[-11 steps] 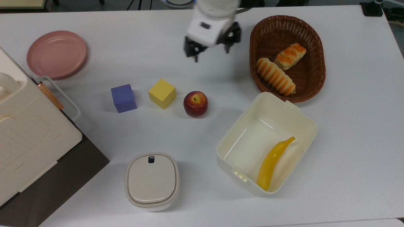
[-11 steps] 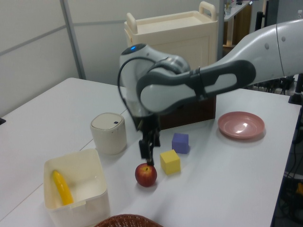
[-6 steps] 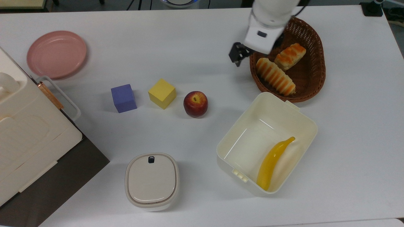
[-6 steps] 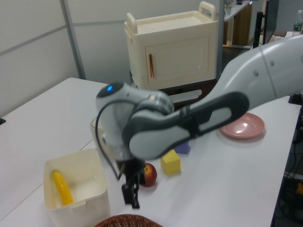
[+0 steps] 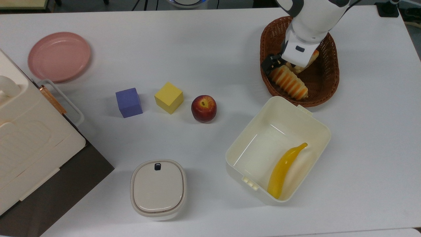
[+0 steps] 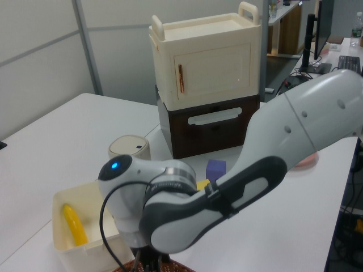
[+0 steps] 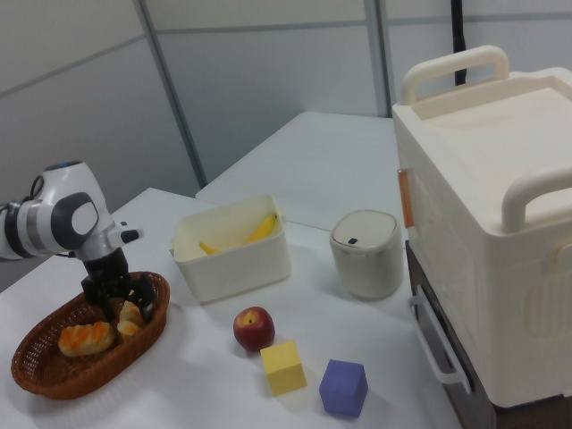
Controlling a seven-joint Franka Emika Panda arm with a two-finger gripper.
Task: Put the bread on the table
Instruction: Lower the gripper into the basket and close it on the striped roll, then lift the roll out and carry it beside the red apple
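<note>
Two loaves lie in the basket (image 5: 329, 86); the bread (image 5: 289, 83) sits directly beneath the gripper (image 5: 279, 67), the bun (image 7: 85, 338) just beside it. Fingers are seen spread apart in the right view, straddling the bread's end. A grip across its narrow width is advised, kept off the bun and rim, before the table (image 5: 210, 49) is reached.

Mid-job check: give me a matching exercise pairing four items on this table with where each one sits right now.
Items:
1. striped long bread loaf
2. yellow banana
3. red apple
4. pink round plate

Places:
A. inside the cream open box
B. on the white table, beside the yellow cube
C. in the brown wicker basket
D. near the top view's upper left corner

Pairs: 1-C, 2-A, 3-B, 4-D
</note>
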